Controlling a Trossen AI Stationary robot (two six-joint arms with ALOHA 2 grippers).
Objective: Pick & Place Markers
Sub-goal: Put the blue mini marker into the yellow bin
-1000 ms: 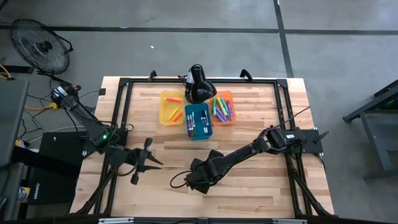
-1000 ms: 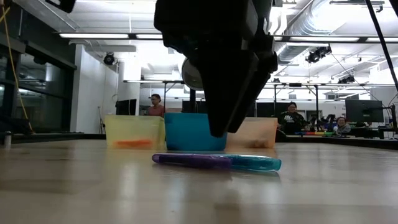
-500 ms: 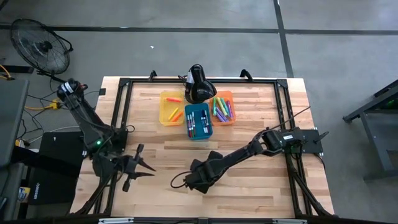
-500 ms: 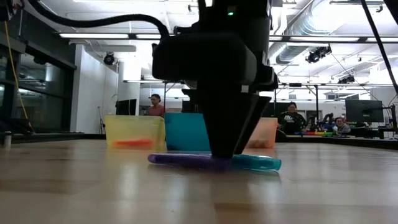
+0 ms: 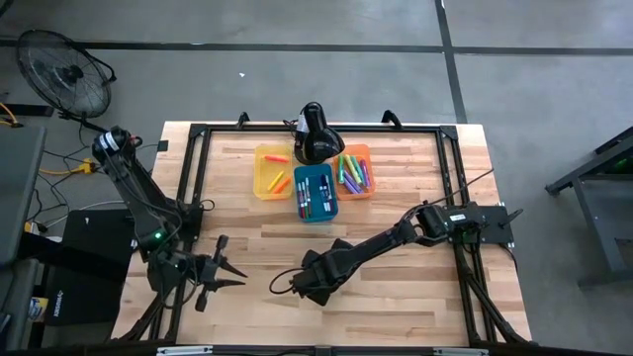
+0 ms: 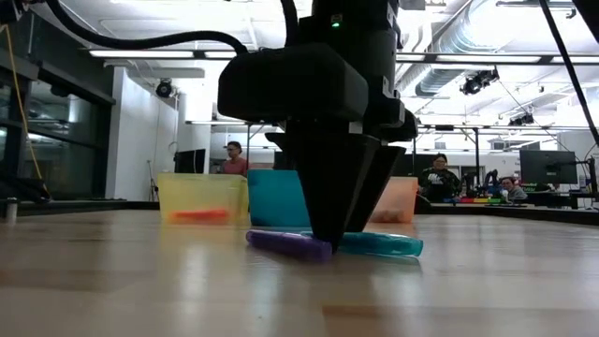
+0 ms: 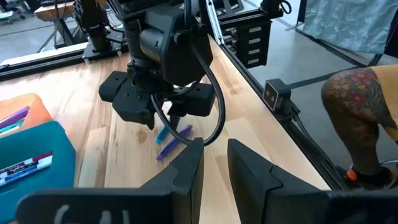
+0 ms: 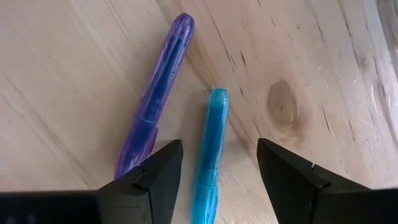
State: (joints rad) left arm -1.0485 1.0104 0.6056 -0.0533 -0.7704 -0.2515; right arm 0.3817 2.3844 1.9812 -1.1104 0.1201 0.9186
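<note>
Three bins sit side by side at the far middle of the table [image 5: 415,297]: the yellow bin [image 5: 272,171] holds two orange markers and a yellow one, the blue bin [image 5: 316,192] several white-barrelled ones, the orange bin [image 5: 354,171] a mixed handful I cannot count. Two markers lie on the bare wood, the purple marker [image 8: 154,96] and the teal marker [image 8: 209,149]; the right gripper [image 8: 219,169] stands over them with jaws spread, the teal one between its fingers. The left gripper [image 5: 216,272] waits at the near left, fingers slightly apart, grasping nothing

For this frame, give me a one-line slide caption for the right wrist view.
Open right gripper poised over a teal marker, a purple marker beside it, both on the wooden table.
</note>
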